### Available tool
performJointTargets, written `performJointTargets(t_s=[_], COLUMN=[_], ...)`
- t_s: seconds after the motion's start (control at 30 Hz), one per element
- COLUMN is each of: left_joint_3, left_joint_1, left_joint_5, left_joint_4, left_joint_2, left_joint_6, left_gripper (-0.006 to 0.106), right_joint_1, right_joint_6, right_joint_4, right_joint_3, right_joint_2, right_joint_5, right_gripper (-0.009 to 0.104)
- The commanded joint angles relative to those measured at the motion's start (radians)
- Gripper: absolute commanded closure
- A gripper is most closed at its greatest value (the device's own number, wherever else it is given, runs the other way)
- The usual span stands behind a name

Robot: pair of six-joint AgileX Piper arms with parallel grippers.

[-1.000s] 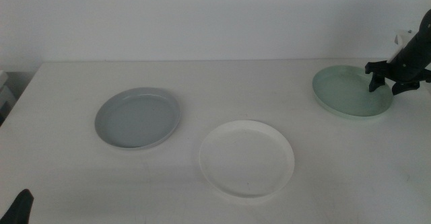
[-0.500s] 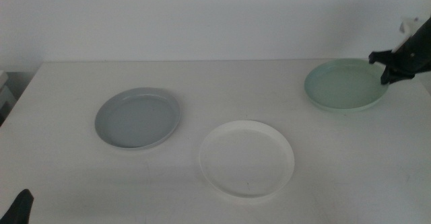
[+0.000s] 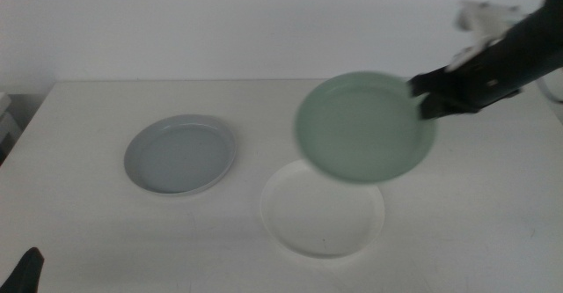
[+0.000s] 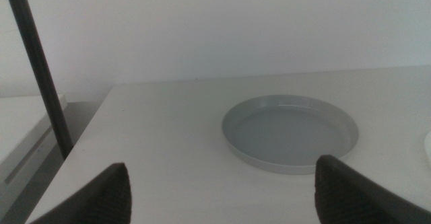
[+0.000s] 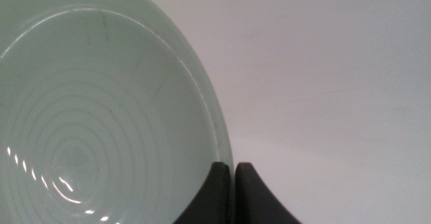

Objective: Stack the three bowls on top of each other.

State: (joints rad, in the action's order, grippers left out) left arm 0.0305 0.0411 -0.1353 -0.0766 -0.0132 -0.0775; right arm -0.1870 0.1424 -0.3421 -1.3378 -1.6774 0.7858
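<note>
just inward of our right gripper point(image 3: 420, 97), off the table point(image 3: 79, 135) and tilted, hangs the mint green bowl point(image 3: 364, 127), its near rim overlapping the far edge of the white bowl point(image 3: 322, 208) in the middle view. we cannot tell whether the two touch; we judge the green one is still airborne. no stack exists yet: the white bowl lies flat on the table below and a little short of the gripper, and the grey-blue bowl point(image 3: 180, 154) sits well apart from it, far across the table on the other side. so we judge the first placement is in hand and unfinished, with the second stacking step wholly left to do. our right gripper's jaws are pressed nearly together on the green bowl's rim, as the right wrist view shows, with only a thin line between them where the rim is pinched. our left gripper point(image 4: 222, 190) waits raised at the near left, jaws spread wide and empty, facing the grey-blue bowl.
</note>
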Motion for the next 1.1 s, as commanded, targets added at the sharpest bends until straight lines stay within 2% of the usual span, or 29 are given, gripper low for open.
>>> performJointTargets(t_s=[0.0,0.23,0.5,0.77,0.9,1.07], left_joint_3=[-0.005,-0.005,-0.005,-0.005,-0.005,-0.005], left_joint_1=[-0.001,-0.001,-0.001,-0.001,-0.001,-0.001], left_joint_5=[0.071,0.071,0.071,0.071,0.071,0.071], left_joint_4=[0.003,0.003,0.003,0.003,0.003,0.003], left_joint_2=[-0.013,-0.013,-0.013,-0.013,-0.013,-0.013], left_joint_6=[-0.011,-0.011,-0.011,-0.011,-0.011,-0.011], left_gripper=[-0.005,-0.005,-0.005,-0.005,-0.005,-0.005], right_joint_1=[-0.055,-0.157,-0.160,-0.160,-0.160,-0.160], right_joint_6=[-0.008,-0.006,0.010,0.026,0.025,0.023], right_joint_4=[-0.016,-0.011,-0.012,-0.012,-0.012,0.017], right_joint_3=[-0.007,0.066,0.103,0.103,0.103,0.103], right_joint_2=[0.047,-0.003,-0.099,-0.149,-0.134,-0.045], right_joint_5=[-0.057,-0.161,-0.229,-0.229,-0.228,-0.203], right_gripper=[0.096,0.096,0.096,0.094,0.082,0.049])
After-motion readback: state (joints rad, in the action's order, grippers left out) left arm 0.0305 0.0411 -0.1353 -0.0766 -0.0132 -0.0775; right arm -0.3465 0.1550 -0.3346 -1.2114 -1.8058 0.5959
